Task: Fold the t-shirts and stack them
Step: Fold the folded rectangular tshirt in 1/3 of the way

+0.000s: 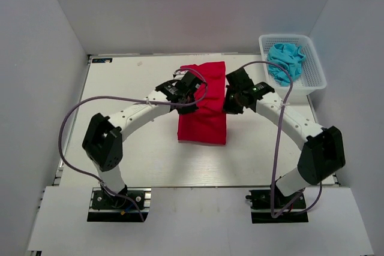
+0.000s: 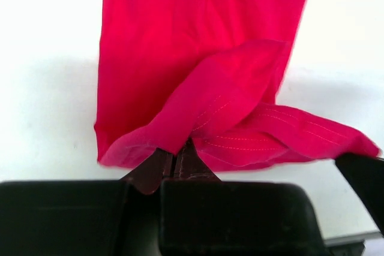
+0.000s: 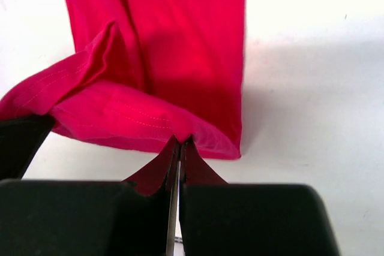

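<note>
The red t-shirt (image 1: 203, 121) lies in the middle of the table, folded into a long narrow strip. My left gripper (image 1: 193, 90) is shut on its stitched hem near the left corner, and in the left wrist view the cloth (image 2: 198, 58) bunches up from the pinch (image 2: 179, 150). My right gripper (image 1: 230, 98) is shut on the same hem at the right corner (image 3: 182, 141), with the red cloth (image 3: 180, 46) stretching away from it. The held edge is raised over the strip's middle. The turquoise t-shirt (image 1: 285, 60) lies crumpled in the basket.
A white mesh basket (image 1: 317, 70) stands at the back right corner of the white table (image 1: 132, 154). Grey walls enclose the table on the left, back and right. Purple cables loop from both arms.
</note>
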Motion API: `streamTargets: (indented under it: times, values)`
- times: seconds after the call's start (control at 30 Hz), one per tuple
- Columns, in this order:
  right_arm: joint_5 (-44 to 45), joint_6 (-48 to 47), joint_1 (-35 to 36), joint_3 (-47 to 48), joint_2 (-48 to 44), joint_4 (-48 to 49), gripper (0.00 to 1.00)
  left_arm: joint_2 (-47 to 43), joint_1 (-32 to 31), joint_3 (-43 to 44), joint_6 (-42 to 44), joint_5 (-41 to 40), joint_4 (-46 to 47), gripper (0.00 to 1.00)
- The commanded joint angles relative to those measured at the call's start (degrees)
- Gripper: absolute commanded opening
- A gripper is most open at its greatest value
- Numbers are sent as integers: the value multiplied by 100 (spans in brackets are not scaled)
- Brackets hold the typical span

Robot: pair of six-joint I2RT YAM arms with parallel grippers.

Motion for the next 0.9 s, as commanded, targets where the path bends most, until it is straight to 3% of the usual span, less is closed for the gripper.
streamTargets:
  times: [0.0,0.5,0.53,0.57,0.6,0.63,0.67,0.77,0.87]
  values:
    - [91,-267,-190,599,388,97,0,257,249,355,441,335,116,0]
    - [-630,-557,-814,1814,2251,61,0,1646,1111,1454,827,1338,247,0]
    - [-665,-618,-858,1927,2400,79,0,1707,1181,1454,827,1338,247,9]
    - [-665,-636,-867,2076,2523,88,0,1708,1182,1506,827,1338,308,35]
    - [-857,-662,-919,2165,2612,97,3,1786,1312,1576,827,1259,309,47]
    - [-893,-698,-989,2366,2761,123,14,1883,1366,1681,827,1206,361,64]
    - [-1016,-750,-1033,2620,2953,97,42,1962,1506,1787,827,1206,362,98]
    - [-1253,-909,-1139,3447,3333,-130,64,2340,1709,2656,766,1259,-15,99]
    - [-1438,-1189,-1122,3151,3115,52,85,2219,1779,2879,766,1328,-35,99]
